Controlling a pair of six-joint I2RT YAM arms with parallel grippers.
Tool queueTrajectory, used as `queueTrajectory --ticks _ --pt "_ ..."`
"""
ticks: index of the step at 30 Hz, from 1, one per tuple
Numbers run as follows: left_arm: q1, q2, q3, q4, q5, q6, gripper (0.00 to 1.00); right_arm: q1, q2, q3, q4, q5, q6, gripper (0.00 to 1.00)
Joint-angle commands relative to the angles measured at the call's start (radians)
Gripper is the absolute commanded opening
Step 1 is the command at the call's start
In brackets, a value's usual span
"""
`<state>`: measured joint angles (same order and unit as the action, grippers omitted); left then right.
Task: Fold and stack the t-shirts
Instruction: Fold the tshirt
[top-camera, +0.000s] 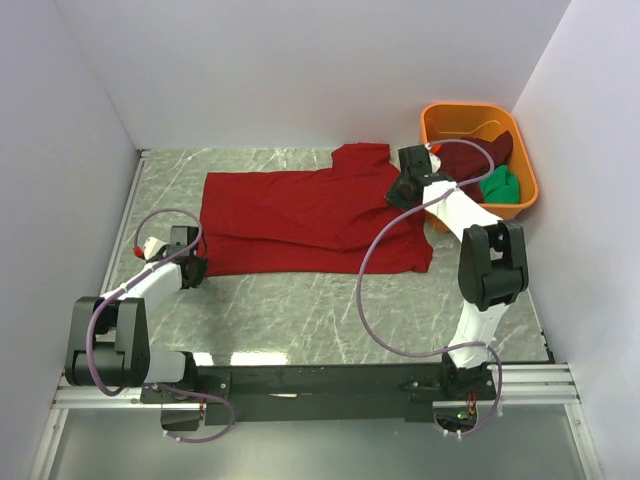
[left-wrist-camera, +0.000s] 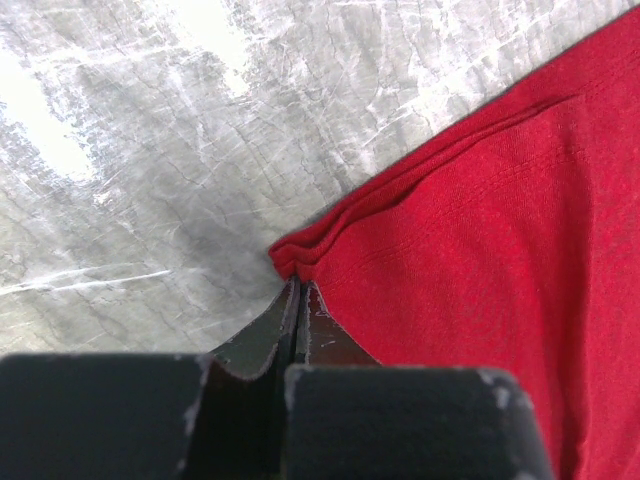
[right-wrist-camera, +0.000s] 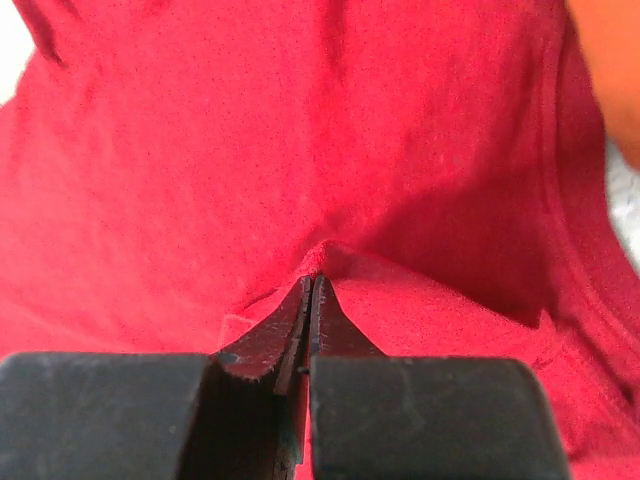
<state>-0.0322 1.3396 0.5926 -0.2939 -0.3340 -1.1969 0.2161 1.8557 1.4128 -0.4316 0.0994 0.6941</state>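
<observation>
The bright red t-shirt (top-camera: 300, 210) lies spread flat on the marble table, hem to the left. My left gripper (top-camera: 198, 268) is at its near left corner, jaws shut on the layered hem corner (left-wrist-camera: 292, 258). At the shirt's far right side, by the sleeve, my right gripper (top-camera: 402, 188) is shut on a pinched ridge of red cloth (right-wrist-camera: 330, 255). The dark maroon t-shirt (top-camera: 470, 155) and the green t-shirt (top-camera: 500, 185) lie crumpled in the orange tub.
The orange tub (top-camera: 455, 112) stands at the far right corner, close behind the right arm; its edge shows in the right wrist view (right-wrist-camera: 610, 60). White walls enclose the table on three sides. Bare marble (top-camera: 300, 310) lies between the shirt and the arm bases.
</observation>
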Motion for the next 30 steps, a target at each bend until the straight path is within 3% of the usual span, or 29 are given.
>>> queueTrajectory --ticks 1,14,16,19,20,21,25,30 --pt "0.0 -0.019 0.003 0.015 0.004 0.008 0.01 -0.023 0.003 0.072 0.08 0.025 0.022 0.0" --pt "-0.001 -0.002 0.01 0.003 0.001 0.013 0.01 -0.075 0.045 0.015 0.22 -0.009 0.07 0.0" --pt "0.0 -0.002 0.01 0.002 0.0 0.013 0.01 -0.073 0.063 0.038 0.196 -0.012 0.061 0.07" --pt "-0.001 -0.008 0.006 0.006 0.001 0.011 0.01 -0.073 0.069 0.078 0.145 -0.015 0.042 0.32" --pt "0.0 -0.007 0.006 0.006 0.001 0.011 0.01 -0.075 0.065 0.087 0.134 -0.018 0.032 0.51" --pt "0.0 -0.007 0.007 0.001 0.0 0.011 0.01 -0.075 0.048 0.087 0.123 -0.021 0.028 0.57" --pt "0.0 -0.017 0.006 -0.004 0.0 0.007 0.01 -0.069 -0.053 0.017 0.079 -0.021 0.015 0.63" --pt "0.0 -0.033 0.004 -0.007 -0.007 0.0 0.01 -0.066 -0.24 -0.227 0.097 -0.026 -0.001 0.64"
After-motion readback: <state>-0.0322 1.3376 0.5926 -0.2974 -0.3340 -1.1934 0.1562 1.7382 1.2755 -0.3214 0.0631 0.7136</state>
